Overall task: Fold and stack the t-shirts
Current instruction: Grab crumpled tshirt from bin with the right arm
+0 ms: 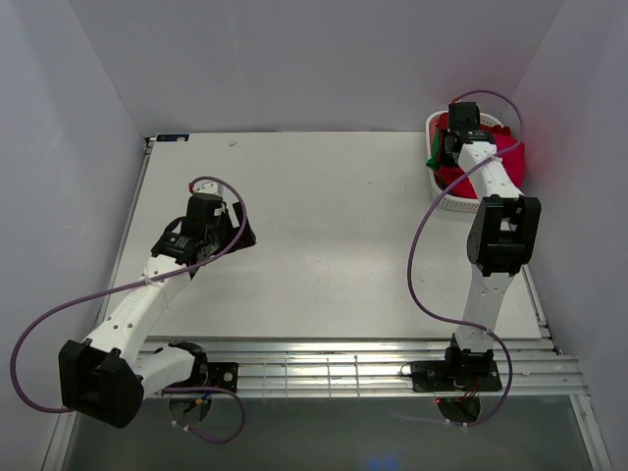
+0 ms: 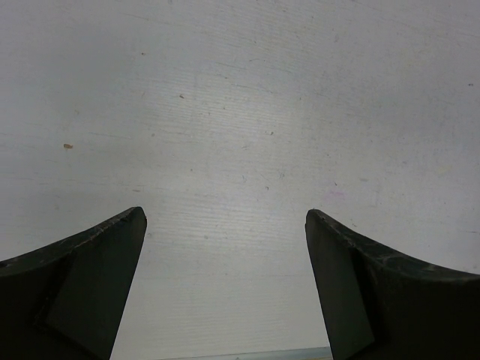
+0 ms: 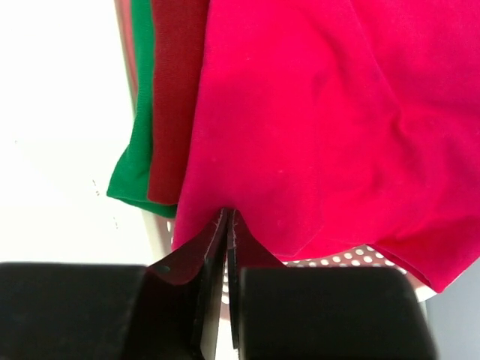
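Several t-shirts lie heaped in a white slotted basket (image 1: 459,204) at the far right. In the right wrist view a crimson t-shirt (image 3: 322,112) lies on top, with a dark red one (image 3: 176,97) and a green one (image 3: 135,165) beside it at the left. My right gripper (image 3: 227,214) is shut, its tips empty just above the crimson shirt's near edge over the basket wall (image 3: 352,259). From above, the right gripper (image 1: 456,137) is over the crimson cloth (image 1: 510,157). My left gripper (image 2: 225,217) is open and empty over the bare white table; it also shows from above (image 1: 240,235).
The white table (image 1: 343,226) reaches from the slatted metal rail (image 1: 343,368) at the near edge to the back wall. The basket stands against the right wall at the table's far right corner. Purple cables loop beside both arms.
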Action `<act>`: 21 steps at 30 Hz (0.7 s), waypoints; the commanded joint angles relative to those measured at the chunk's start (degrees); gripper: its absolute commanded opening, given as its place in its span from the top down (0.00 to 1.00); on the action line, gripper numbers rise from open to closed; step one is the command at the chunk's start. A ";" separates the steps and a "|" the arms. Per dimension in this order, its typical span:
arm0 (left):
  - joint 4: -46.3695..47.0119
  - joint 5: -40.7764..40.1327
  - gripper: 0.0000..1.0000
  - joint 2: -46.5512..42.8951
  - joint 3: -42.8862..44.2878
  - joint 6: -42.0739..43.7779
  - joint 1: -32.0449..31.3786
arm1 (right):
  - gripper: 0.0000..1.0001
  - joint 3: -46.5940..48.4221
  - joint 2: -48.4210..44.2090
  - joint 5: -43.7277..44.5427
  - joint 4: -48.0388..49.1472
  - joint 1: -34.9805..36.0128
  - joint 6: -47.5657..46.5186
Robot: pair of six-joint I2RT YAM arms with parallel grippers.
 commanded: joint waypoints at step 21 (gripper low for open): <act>-0.77 -1.21 0.02 -4.29 -0.73 0.94 0.04 | 0.58 -1.84 -0.01 -0.68 -1.36 -0.36 -0.24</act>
